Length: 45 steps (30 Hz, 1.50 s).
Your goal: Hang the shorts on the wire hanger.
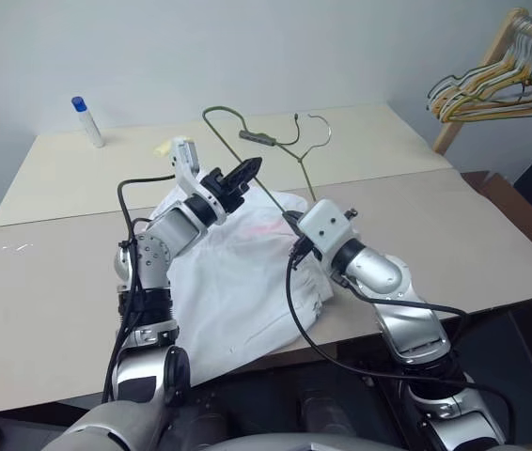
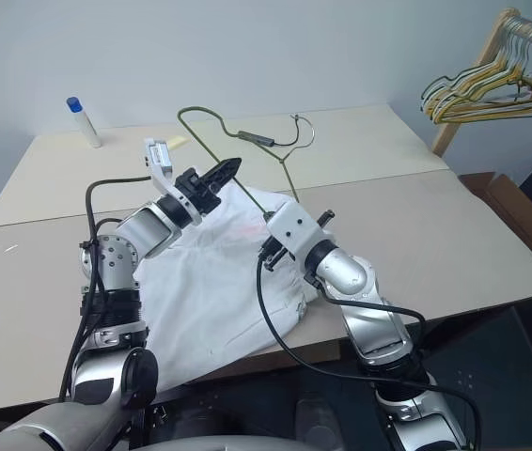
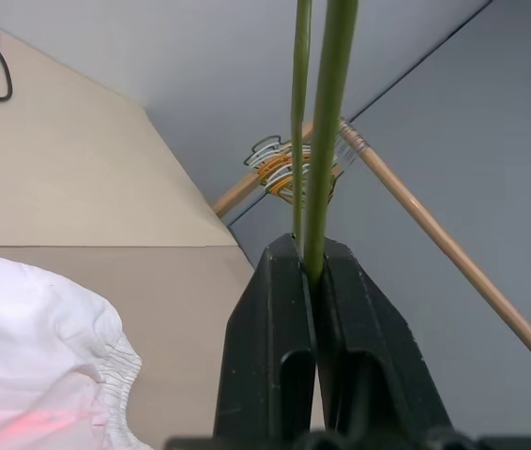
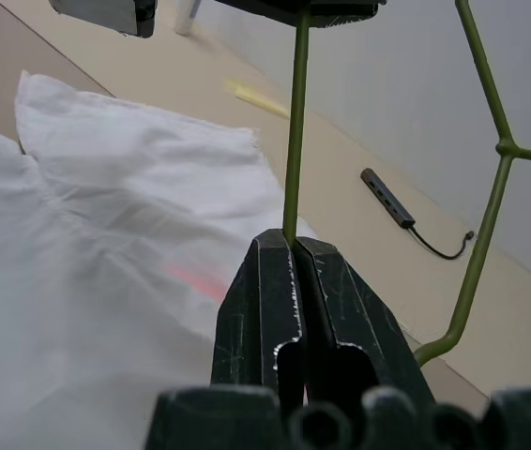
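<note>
Both end effectors (image 1: 247, 174) (image 4: 294, 239) on wire hanger (image 1: 217, 113)

The scene is evenly and softly lit from overhead; no glare is seen. Faint, diffuse shadows are cast on the table (image 1: 454, 235). The shorts (image 1: 238, 291) are rendered nearly blown out. In the wrist views, the nearest parts of the fingers (image 3: 275, 375) are slightly blurred.
</note>
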Each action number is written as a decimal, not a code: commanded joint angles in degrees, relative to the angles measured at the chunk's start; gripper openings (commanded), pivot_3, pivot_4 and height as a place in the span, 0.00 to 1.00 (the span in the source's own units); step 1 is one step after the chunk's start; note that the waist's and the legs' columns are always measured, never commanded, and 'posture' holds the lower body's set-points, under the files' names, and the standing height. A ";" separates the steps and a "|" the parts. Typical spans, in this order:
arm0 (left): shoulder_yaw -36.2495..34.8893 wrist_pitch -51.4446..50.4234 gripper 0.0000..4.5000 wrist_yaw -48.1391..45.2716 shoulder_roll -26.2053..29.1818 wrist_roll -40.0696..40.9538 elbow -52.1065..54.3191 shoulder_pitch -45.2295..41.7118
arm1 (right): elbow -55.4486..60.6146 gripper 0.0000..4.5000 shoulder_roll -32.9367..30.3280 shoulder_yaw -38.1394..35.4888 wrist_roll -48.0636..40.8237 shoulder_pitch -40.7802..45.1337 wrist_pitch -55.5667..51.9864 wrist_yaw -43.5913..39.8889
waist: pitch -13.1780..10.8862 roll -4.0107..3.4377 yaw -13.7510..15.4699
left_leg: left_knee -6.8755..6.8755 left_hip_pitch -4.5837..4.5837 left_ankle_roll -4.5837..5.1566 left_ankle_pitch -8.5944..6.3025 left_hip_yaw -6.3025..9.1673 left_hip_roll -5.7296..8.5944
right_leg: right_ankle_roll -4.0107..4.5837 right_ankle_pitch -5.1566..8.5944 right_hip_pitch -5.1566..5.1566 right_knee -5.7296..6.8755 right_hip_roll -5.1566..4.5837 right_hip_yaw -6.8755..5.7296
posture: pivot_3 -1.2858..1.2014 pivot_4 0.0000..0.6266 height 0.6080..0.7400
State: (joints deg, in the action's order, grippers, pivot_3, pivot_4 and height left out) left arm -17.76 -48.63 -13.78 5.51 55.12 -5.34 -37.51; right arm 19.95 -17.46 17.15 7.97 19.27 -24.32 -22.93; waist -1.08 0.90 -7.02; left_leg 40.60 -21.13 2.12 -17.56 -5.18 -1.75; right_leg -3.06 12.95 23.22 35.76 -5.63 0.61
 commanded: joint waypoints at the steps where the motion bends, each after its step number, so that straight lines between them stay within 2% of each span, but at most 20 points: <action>1: 0.07 3.78 0.00 -3.24 1.75 -1.76 2.40 -0.32 | 1.92 0.25 0.36 -1.47 1.20 1.63 1.38 1.63 | 0.00 0.00 -0.04 | 0.00 0.00 -0.01 0.00 0.00 0.01 | 0.00 0.00 0.00 0.00 0.00 0.00 | 0.46 0.00 1.00; 6: -0.70 7.71 0.00 -8.31 4.90 -3.42 0.58 -1.32 | 5.28 0.64 -0.96 -5.86 -2.90 2.54 -0.93 -1.67 | 0.00 0.00 -0.15 | 0.00 0.00 -0.03 0.02 0.00 0.00 | 0.01 0.00 0.01 0.00 0.01 -0.01 | 0.46 0.00 1.00; 8: -1.30 8.44 0.00 -11.94 7.41 -3.28 -0.35 -2.06 | 8.25 0.80 -2.34 -9.32 -9.08 2.32 -6.60 -6.16 | 0.00 0.00 -0.14 | 0.00 -0.01 -0.02 0.01 0.00 -0.01 | 0.00 0.00 0.01 -0.02 0.00 -0.03 | 0.46 0.00 1.00; 9: -1.48 8.53 0.00 -16.17 9.86 -2.78 -0.56 -2.27 | 9.72 0.86 -3.30 -12.98 -15.24 2.37 -12.20 -9.44 | 0.00 0.01 -0.15 | 0.00 -0.02 -0.02 0.01 0.00 -0.01 | 0.00 0.00 0.01 -0.02 0.01 -0.03 | 0.46 0.00 1.00; 12: -1.48 9.24 0.00 -25.91 14.62 -1.57 -0.51 -2.22 | 11.39 0.86 -5.82 -20.55 -29.16 3.40 -25.78 -15.53 | -0.02 0.02 -0.22 | 0.00 -0.02 -0.01 0.01 0.01 -0.04 | 0.01 0.00 0.00 -0.02 0.01 -0.07 | 0.46 0.00 1.00; 15: -2.69 7.27 0.00 -40.85 20.24 2.98 -0.62 -2.15 | 7.03 0.86 -11.09 -26.11 -43.03 6.24 -37.54 -24.09 | -0.03 0.02 -0.39 | 0.00 -0.02 0.01 -0.01 -0.01 -0.07 | 0.02 0.00 0.01 -0.03 0.01 -0.07 | 0.45 0.00 1.00; 18: -3.31 5.13 0.00 -53.60 24.28 6.86 -2.13 -2.63 | 1.61 0.86 -15.27 -26.15 -51.04 9.87 -44.85 -30.10 | -0.03 0.02 -0.68 | -0.01 0.01 0.03 -0.02 -0.01 -0.10 | 0.06 0.02 0.01 -0.04 0.02 -0.09 | 0.45 0.00 1.00; 20: -3.27 4.39 0.00 -57.43 25.48 7.79 -3.63 -3.53 | -1.50 0.86 -16.17 -25.27 -54.47 12.23 -47.22 -32.42 | -0.03 0.02 -0.86 | -0.01 0.01 0.04 -0.02 0.00 -0.11 | 0.07 0.03 -0.01 -0.04 0.04 -0.10 | 0.45 0.00 1.00; 23: -2.94 4.42 0.00 -58.68 25.29 7.68 -5.18 -4.91 | -5.23 0.86 -15.40 -24.12 -57.63 15.69 -49.32 -33.28 | -0.04 0.02 -1.19 | -0.01 0.01 0.05 -0.03 0.03 -0.09 | 0.05 0.02 -0.03 -0.03 0.04 -0.10 | 0.45 0.00 1.00; 32: -2.54 5.01 0.00 -57.45 21.99 7.56 -3.48 -4.04 | -7.12 0.86 -11.26 -18.67 -58.38 19.80 -49.28 -29.37 | -0.03 0.02 -1.80 | 0.00 -0.07 0.09 -0.05 0.02 -0.10 | 0.01 0.01 0.04 -0.03 0.03 -0.04 | 0.45 0.00 1.00; 45: -2.37 5.97 0.00 -56.26 19.73 6.85 -3.98 -3.96 | -9.65 0.86 -9.07 -18.07 -58.02 22.74 -48.32 -27.64 | -0.03 0.02 -1.78 | 0.00 -0.08 0.09 -0.05 0.01 -0.10 | 0.00 0.00 0.05 -0.03 0.01 -0.05 | 0.45 0.00 1.00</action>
State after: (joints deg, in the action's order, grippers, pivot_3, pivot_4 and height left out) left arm -19.86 -43.78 -70.21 25.22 61.79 -10.14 -40.48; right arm 9.97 -26.61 -0.20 -48.65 40.22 -73.48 -50.57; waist -1.12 0.92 -8.81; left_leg 40.60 -21.20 2.21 -17.62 -5.17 -1.85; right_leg -3.05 12.95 23.27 35.73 -5.62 0.57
